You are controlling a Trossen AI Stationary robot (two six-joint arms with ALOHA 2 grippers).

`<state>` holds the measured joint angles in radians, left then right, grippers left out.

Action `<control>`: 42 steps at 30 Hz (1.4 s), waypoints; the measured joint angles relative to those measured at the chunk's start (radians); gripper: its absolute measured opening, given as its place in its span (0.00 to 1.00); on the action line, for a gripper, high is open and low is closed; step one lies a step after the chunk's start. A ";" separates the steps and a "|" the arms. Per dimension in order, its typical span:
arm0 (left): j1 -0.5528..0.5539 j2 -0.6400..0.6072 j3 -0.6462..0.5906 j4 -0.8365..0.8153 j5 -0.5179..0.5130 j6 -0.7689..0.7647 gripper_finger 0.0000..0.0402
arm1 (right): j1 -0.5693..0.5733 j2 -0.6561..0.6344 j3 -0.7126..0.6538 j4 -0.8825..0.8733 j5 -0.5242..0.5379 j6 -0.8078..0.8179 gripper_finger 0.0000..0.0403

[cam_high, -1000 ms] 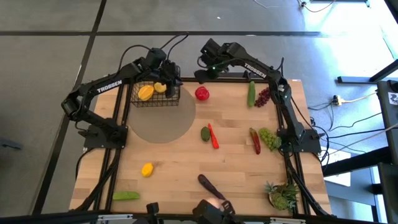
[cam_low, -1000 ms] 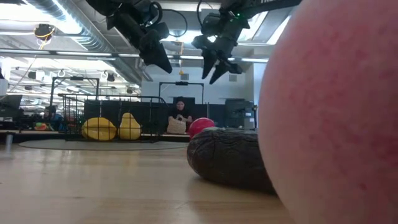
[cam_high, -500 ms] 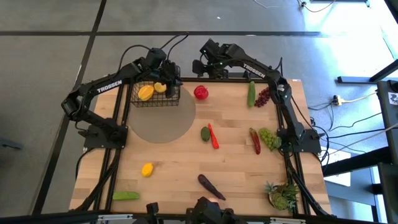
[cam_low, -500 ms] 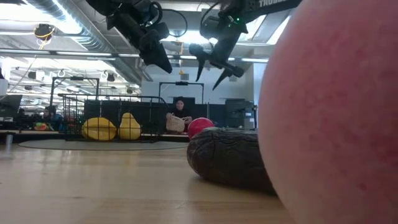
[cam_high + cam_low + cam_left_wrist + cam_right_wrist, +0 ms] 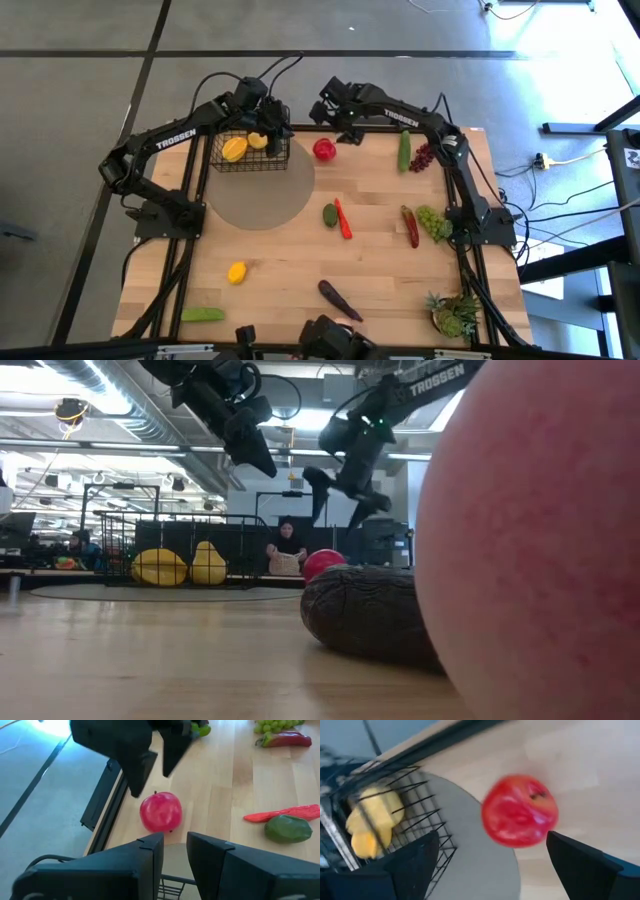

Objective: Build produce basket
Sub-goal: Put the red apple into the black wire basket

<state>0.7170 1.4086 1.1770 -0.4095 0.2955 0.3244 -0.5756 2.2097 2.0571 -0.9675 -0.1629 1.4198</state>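
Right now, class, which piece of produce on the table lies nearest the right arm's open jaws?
The red apple, just beside the basket; the right gripper hangs over it, while every other loose piece lies farther off.

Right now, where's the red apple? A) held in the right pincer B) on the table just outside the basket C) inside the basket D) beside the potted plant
B: the red apple sits on the table beside the basket, under the open right pincer.

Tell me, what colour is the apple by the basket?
Red, best seen in the left wrist view: apple, basket.
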 joint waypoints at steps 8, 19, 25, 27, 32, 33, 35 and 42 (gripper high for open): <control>0.000 0.000 0.000 0.000 0.000 0.000 0.19 | 0.005 -0.002 -0.139 0.163 -0.075 0.246 0.89; 0.000 0.000 0.000 0.000 0.000 0.000 0.19 | 0.017 -0.002 -0.165 0.201 0.006 0.361 0.89; 0.000 0.000 0.000 0.000 -0.029 0.000 0.19 | 0.024 -0.002 -0.165 0.201 0.034 0.400 0.89; 0.000 0.000 0.000 0.000 -0.046 0.000 0.19 | 0.030 -0.002 -0.165 0.201 0.064 0.400 0.89; 0.000 0.000 0.000 0.000 -0.076 0.000 0.19 | 0.044 0.005 -0.164 0.200 0.116 0.412 0.89; 0.000 0.000 0.000 0.000 -0.077 0.000 0.19 | 0.045 0.010 -0.165 0.195 0.117 0.424 0.89; 0.000 0.000 0.000 0.000 -0.077 0.000 0.19 | 0.050 0.019 -0.165 0.194 0.115 0.461 0.89; 0.000 0.000 0.000 0.001 -0.078 0.000 0.19 | 0.058 0.032 -0.165 0.190 0.117 0.487 0.89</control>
<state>0.7170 1.4082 1.1770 -0.4084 0.2173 0.3244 -0.5179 2.2414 1.8919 -0.7775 -0.0463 1.9072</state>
